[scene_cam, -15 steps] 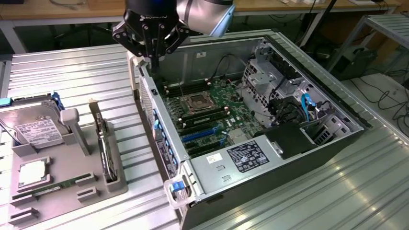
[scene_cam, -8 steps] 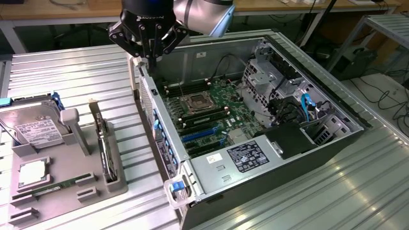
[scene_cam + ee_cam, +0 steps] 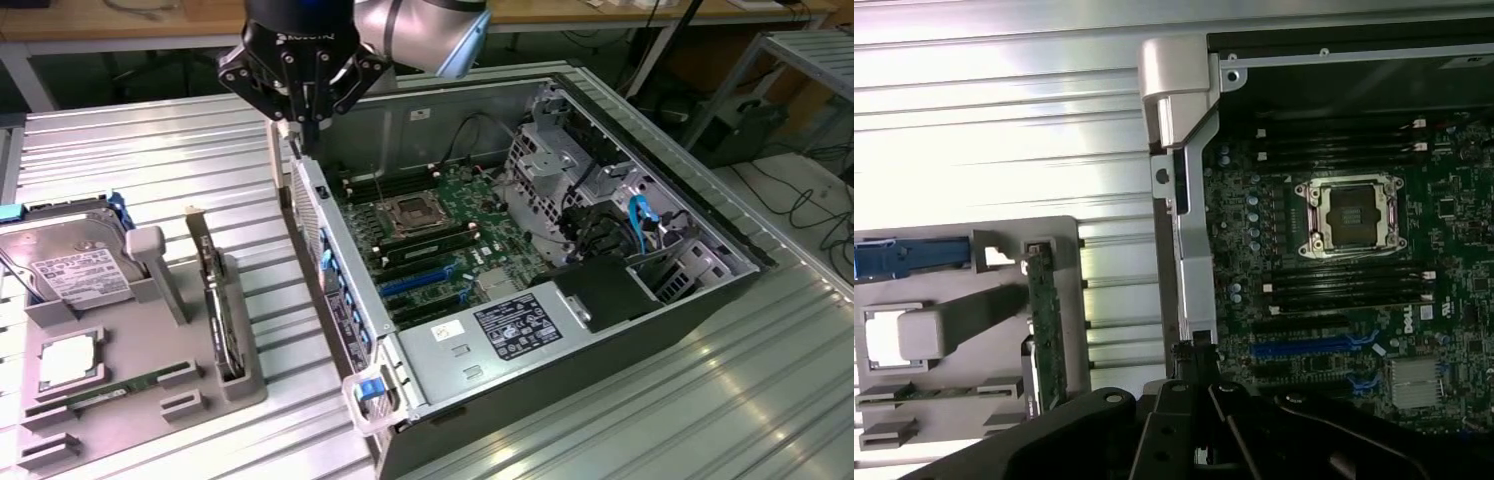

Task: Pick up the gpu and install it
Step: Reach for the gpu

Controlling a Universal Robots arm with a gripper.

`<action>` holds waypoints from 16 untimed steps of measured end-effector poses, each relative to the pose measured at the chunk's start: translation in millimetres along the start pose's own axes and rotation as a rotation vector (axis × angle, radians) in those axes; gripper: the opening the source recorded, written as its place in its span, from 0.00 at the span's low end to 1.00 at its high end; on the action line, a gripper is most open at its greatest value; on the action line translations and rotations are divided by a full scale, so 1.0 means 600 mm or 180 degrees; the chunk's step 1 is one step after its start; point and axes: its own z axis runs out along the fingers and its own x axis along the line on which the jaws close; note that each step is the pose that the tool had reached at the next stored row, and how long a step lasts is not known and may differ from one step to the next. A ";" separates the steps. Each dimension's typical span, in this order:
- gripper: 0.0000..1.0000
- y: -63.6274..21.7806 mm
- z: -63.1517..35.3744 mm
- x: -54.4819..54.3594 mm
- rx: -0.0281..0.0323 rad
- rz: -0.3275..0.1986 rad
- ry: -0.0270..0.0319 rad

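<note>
Currently, the gripper (image 3: 308, 135) is being held clenched on nothing, poised over the rear wall of the open computer case (image 3: 601, 350), toward the far edge of the ribbed metal table (image 3: 160, 150). The gpu (image 3: 211, 285) is being kept on edge in a slot of the grey holder (image 3: 180, 345), along the holder's edge nearest the case, well apart from the gripper. A hard drive (image 3: 74, 265) is being carried at the holder's far corner. The motherboard's CPU socket (image 3: 1351, 213) is being shown open.
</note>
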 end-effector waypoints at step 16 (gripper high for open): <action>0.11 -0.003 -0.001 0.025 0.0000 0.0000 0.0000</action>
